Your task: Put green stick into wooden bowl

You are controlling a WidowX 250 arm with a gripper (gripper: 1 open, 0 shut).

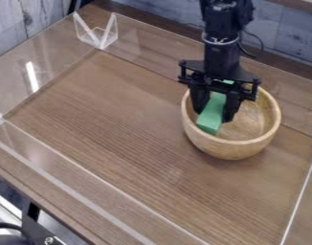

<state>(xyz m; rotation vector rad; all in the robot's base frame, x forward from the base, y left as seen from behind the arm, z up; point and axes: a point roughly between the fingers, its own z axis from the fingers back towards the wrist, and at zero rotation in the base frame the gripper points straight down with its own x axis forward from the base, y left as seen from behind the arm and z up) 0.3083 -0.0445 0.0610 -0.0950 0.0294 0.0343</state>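
The wooden bowl (235,134) stands right of centre on the table. Inside it the bright green stick (216,115) is tilted, its lower end resting on the bowl's floor near the left wall. My black gripper (221,93) points straight down over the bowl and is shut on the stick's upper end. The arm rises from it toward the top of the view.
The wooden tabletop (107,124) is fenced by clear plastic walls (25,72). A small clear bracket (98,33) stands at the back left. A plank-patterned wall runs behind the arm.
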